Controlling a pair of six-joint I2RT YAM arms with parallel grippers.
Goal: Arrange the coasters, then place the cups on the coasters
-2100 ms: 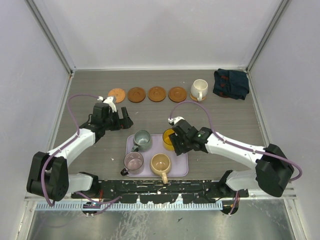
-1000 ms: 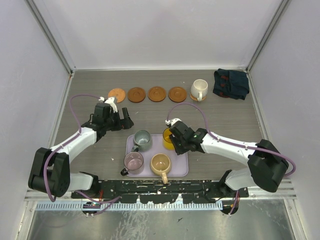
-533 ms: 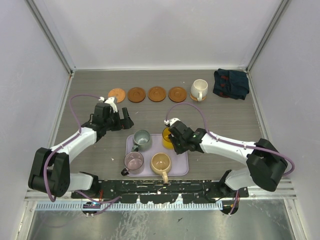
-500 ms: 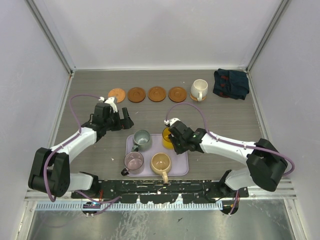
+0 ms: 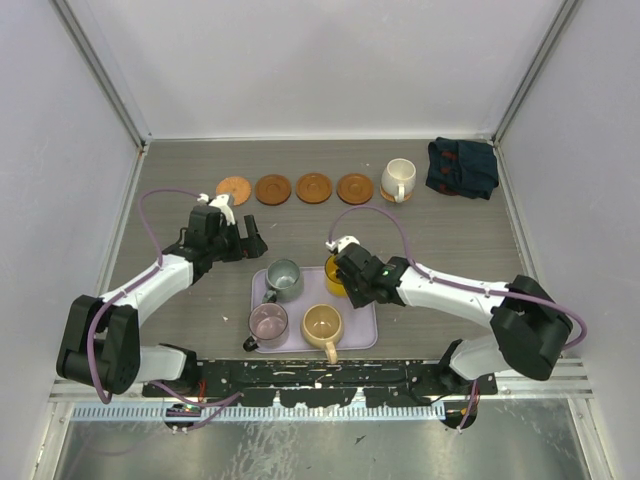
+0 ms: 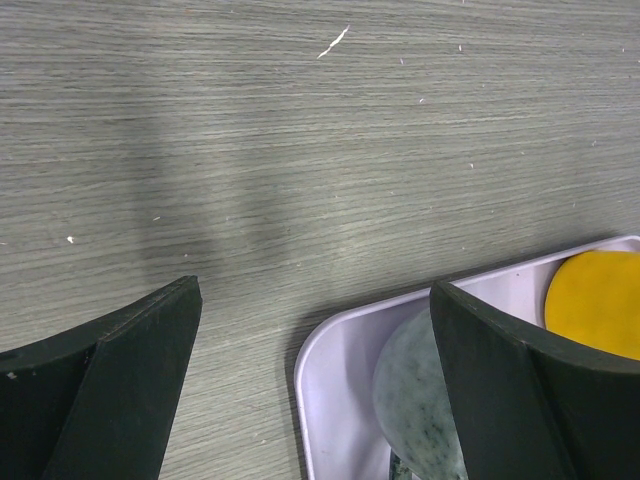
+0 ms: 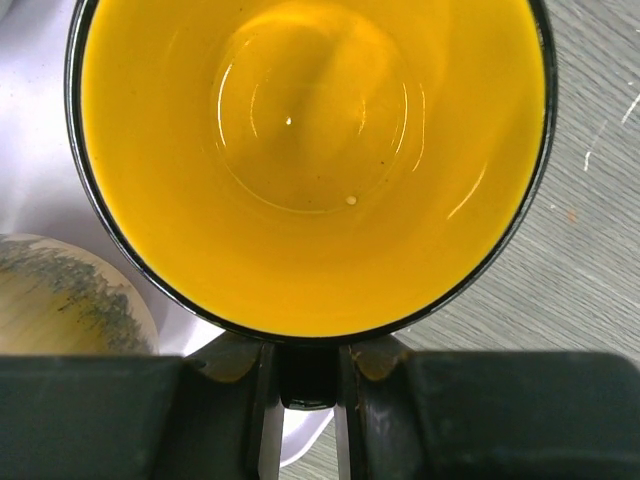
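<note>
Four brown coasters [image 5: 273,189] lie in a row at the back; a fifth sits under the cream white cup [image 5: 398,178]. On the lavender tray [image 5: 358,338] stand the grey-green cup [image 5: 283,280], the pinkish-purple cup [image 5: 267,322] and the tan cup [image 5: 322,326]. My right gripper [image 5: 350,272] is shut on the dark handle of the yellow cup [image 5: 335,273] at the tray's back right corner; the wrist view looks into that yellow cup [image 7: 310,150], with the right gripper [image 7: 305,385] pinching the handle. My left gripper [image 5: 250,238] hangs open, holding nothing, behind the tray's left corner [image 6: 325,390].
A dark blue folded cloth [image 5: 462,167] lies at the back right by the wall. White walls close in the table on three sides. The grey-green cup [image 6: 420,390] shows just inside the left gripper's right finger. The tan cup's rim [image 7: 60,300] is beside the yellow cup.
My right gripper has come down slightly and closed on the yellow cup. The left arm has barely moved and stays open.
</note>
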